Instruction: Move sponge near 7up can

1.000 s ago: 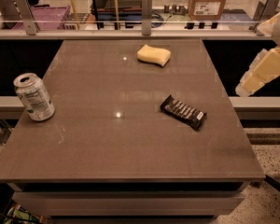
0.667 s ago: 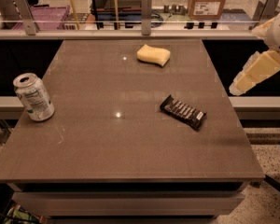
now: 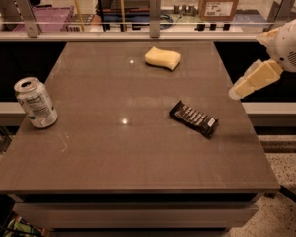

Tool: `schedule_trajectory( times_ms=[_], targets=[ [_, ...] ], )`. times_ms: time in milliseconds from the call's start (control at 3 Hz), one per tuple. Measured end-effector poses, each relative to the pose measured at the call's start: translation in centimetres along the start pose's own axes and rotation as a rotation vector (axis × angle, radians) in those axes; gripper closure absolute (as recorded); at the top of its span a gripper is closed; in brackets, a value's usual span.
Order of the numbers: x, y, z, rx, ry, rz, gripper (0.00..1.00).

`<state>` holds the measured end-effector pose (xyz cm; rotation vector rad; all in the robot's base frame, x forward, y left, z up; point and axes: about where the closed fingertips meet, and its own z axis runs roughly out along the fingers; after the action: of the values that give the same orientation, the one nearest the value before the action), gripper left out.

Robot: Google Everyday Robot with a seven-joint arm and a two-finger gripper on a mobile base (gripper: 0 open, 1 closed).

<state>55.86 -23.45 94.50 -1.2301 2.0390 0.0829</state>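
Note:
The pale yellow sponge (image 3: 163, 58) lies on the far middle of the brown table (image 3: 113, 162). The 7up can (image 3: 36, 102) stands upright near the table's left edge, far from the sponge. My gripper (image 3: 237, 92) hangs at the right edge of the table, its cream-yellow fingers pointing down-left, to the right of and nearer than the sponge. It holds nothing that I can see.
A flat black snack wrapper (image 3: 194, 118) lies right of the table's centre, between the gripper and the can. A glass railing with metal posts (image 3: 154, 8) runs along the far edge. A cardboard box (image 3: 218, 1) stands beyond it.
The gripper has moved left and slightly down, in toward the table's right edge. The sponge, can and wrapper have not moved.

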Motion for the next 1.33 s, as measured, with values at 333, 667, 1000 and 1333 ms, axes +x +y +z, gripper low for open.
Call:
schedule_trajectory(
  times_ms=[333,667,1000,1333],
  targets=[
    [-1.0,-0.5,1.2,0.03,-0.053,-0.001,0.0],
    [-1.0,-0.5,1.2,0.031,-0.054,-0.001,0.0],
    [-1.2,-0.8,1.2,0.026,-0.071,0.005,0.0],
    [-1.9,-2.3,3.0,0.027,-0.15,0.051,0.0]
  ],
)
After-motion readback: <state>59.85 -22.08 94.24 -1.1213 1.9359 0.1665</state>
